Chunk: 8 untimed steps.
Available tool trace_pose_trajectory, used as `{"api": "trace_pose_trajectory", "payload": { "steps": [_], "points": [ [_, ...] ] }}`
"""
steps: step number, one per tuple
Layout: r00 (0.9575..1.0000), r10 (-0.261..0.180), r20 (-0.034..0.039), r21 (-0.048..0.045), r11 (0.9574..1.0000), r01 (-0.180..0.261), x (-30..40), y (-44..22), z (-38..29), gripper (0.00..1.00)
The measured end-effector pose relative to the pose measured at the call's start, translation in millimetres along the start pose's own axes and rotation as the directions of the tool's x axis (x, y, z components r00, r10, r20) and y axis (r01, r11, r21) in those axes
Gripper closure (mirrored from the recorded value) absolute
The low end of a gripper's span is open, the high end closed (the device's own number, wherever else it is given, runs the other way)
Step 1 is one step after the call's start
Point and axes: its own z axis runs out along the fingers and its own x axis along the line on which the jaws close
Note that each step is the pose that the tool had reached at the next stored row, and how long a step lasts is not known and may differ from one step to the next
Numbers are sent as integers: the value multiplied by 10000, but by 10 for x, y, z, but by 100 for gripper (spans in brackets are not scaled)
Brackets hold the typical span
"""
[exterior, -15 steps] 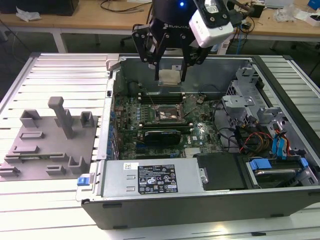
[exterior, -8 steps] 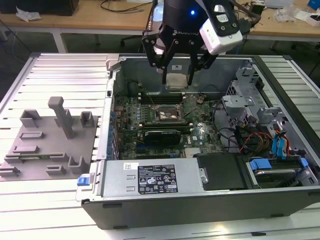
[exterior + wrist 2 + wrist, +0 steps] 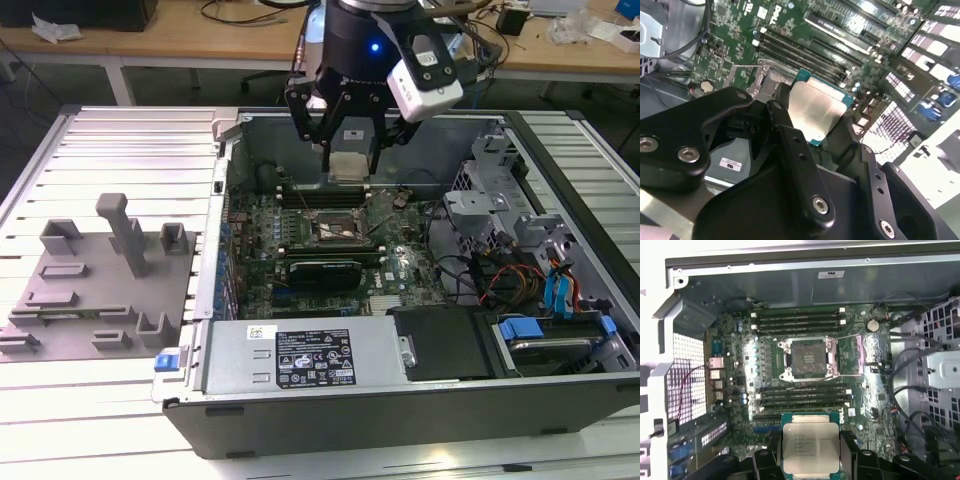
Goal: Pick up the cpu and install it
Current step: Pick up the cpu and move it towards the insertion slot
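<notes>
My gripper (image 3: 347, 165) is shut on the cpu (image 3: 347, 166), a flat square chip with a silvery top, and holds it in the air above the open computer case. In both wrist views the cpu (image 3: 811, 444) (image 3: 816, 111) sits between the black fingers (image 3: 790, 145), its metal face showing. The open socket (image 3: 809, 359) lies on the green motherboard (image 3: 740, 370), with its load plate (image 3: 871, 354) swung aside. In the exterior view the socket (image 3: 336, 226) is below the cpu and a little nearer the camera.
Memory slots (image 3: 797, 322) flank the socket on both sides. A grey fixture block (image 3: 95, 285) with upright posts lies on the slatted table on the exterior view's left. The power supply (image 3: 305, 358) lines the case's near wall, and drive cages with cables (image 3: 520, 260) fill its right.
</notes>
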Motion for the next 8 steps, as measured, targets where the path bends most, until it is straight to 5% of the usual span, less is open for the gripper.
{"api": "trace_pose_trajectory", "payload": {
  "steps": [8],
  "points": [
    [10000,0,-4,-56,10000,0,8,159,145,45]
  ]
}}
